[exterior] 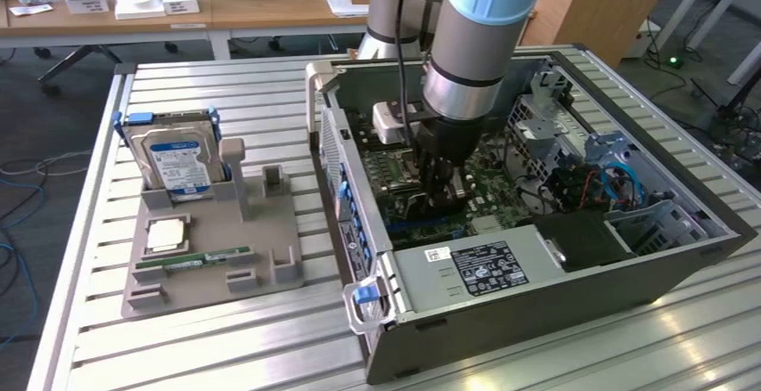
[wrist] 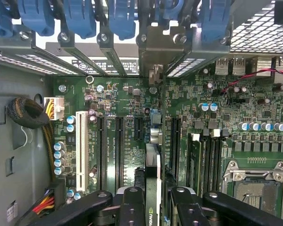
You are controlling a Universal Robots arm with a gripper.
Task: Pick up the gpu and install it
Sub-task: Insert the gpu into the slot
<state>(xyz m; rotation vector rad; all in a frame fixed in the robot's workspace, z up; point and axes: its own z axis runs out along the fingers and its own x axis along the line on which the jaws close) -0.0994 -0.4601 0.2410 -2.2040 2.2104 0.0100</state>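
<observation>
Slatted aluminium table (exterior: pixel 214 97) carries a grey plastic parts holder (exterior: pixel 214 262) and, beside it, an open black desktop computer case (exterior: pixel 559 306).

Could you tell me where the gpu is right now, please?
The gpu stands on edge between the gripper's fingers, over the motherboard slots inside the case.

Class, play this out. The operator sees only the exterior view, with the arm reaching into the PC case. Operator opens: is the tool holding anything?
Observer: Yes. The wrist view shows the tool clamped on the gpu.
Operator: How does the card sit?
Observer: Edge-on over the motherboard, between its long black slots.
Operator: And its bracket?
Observer: The silver bracket stands at the rear openings, under the blue latches.
</observation>
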